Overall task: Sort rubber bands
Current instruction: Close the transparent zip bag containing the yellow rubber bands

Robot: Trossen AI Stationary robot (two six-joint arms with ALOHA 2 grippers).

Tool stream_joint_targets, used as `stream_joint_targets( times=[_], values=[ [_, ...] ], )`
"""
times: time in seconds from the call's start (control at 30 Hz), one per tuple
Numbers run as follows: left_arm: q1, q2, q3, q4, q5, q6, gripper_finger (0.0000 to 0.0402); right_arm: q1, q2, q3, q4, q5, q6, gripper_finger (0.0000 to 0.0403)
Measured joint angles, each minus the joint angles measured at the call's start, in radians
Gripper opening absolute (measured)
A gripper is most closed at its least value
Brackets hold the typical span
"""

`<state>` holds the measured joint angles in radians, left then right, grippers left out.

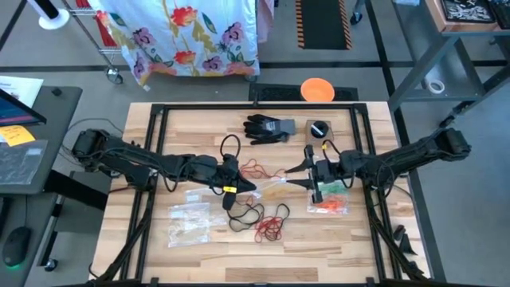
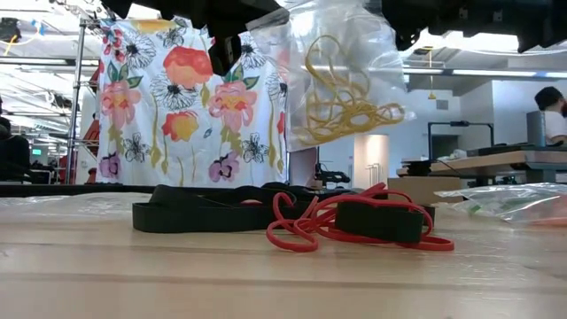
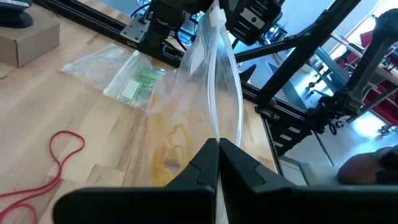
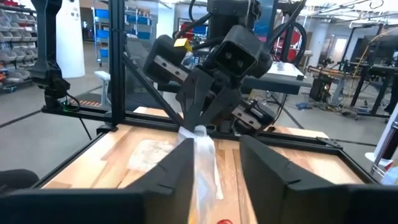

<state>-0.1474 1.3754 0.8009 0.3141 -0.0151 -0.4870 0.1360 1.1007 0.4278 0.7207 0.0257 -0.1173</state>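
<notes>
A clear bag (image 2: pixel 341 75) of yellow rubber bands (image 2: pixel 341 102) hangs above the middle of the counter (image 1: pixel 374 239), stretched between both arms. The left gripper (image 3: pixel 217 163) is clamped together on one end of it. The right gripper (image 4: pixel 214 165) has its fingers apart around the other end, not pinching it. Another bag (image 1: pixel 328 206) lying under the right arm holds green and orange bands. Loose red bands (image 2: pixel 354 230) and black bands (image 1: pixel 245 214) lie on the counter near the front, beside two more bags (image 1: pixel 190 222).

A bag (image 1: pixel 275 188) is hanging mid-tabletop (image 1: pixel 374 247) between the left gripper (image 1: pixel 253 188) and right gripper (image 1: pixel 296 179). Loose rubber bands (image 1: pixel 267 223) are lying in front, a glove (image 1: pixel 267 127) behind.
</notes>
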Motion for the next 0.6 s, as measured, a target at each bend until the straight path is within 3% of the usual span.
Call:
stream_joint_targets(
  times=[0.23,0.6],
  values=[
    [0.000,0.000,0.000,0.003,0.000,0.000,0.0000,0.000,0.000,0.000,-0.014,0.000,-0.013,0.0066],
    [-0.002,0.000,0.000,-0.004,0.001,0.002,0.0000,0.000,0.000,0.000,-0.014,0.000,-0.023,0.0034]
  ],
)
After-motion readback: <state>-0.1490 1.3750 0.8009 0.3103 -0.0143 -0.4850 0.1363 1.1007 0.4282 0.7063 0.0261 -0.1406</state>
